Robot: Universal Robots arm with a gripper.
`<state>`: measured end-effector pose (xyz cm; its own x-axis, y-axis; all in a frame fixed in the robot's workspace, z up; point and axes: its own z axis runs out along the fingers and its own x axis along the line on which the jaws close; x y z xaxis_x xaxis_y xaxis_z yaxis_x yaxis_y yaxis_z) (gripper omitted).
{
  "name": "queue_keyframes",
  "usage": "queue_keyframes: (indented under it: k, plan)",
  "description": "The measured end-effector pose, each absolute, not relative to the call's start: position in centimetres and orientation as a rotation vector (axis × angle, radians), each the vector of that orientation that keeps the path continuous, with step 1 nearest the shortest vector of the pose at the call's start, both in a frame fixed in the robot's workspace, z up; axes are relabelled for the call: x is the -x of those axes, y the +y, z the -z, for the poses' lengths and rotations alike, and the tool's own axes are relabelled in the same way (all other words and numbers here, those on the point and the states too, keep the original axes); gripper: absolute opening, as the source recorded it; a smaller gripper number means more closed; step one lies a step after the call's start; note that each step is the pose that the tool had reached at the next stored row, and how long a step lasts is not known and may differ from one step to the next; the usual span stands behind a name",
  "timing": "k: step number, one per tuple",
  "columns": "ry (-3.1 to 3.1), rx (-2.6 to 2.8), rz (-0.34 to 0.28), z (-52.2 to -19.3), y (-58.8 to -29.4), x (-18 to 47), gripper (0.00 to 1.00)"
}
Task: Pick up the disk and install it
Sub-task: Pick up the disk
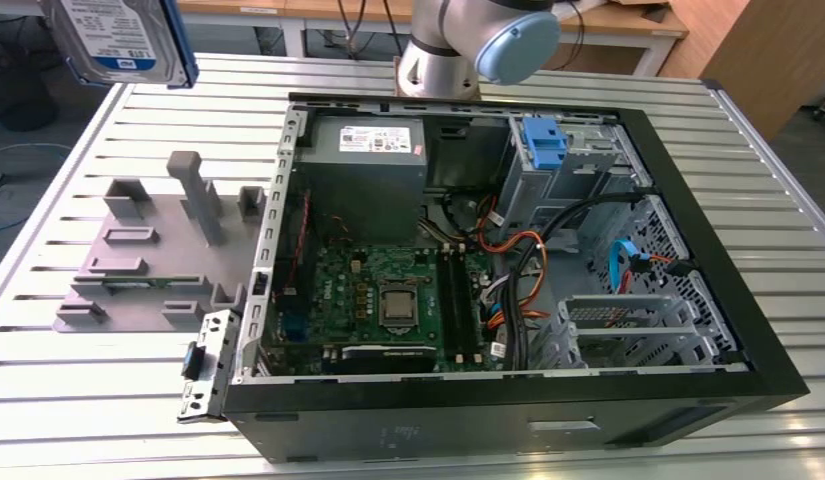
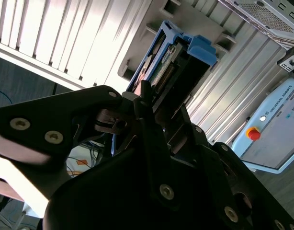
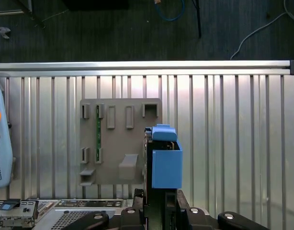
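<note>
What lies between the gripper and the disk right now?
Nothing: in the second wrist view the gripper clamps the disk directly, fingers against its blue carrier.

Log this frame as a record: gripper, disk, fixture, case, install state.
gripper: shut on disk
disk: in its blue carrier, held in the air, outside the case, at the exterior view's upper left
fixture: grey, on the table, beside the case on the exterior view's left
case: lying open on the table, blue bracket at its drive cage
install: not done
</note>
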<state>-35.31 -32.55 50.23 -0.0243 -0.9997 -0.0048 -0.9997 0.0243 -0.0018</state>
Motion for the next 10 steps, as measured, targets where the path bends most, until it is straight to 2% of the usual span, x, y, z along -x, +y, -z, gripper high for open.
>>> queue_keyframes:
  k: [10]
  plan:
    - [2.245, 2.191, -0.003, -50.23, -32.55, 34.23, 0.35]
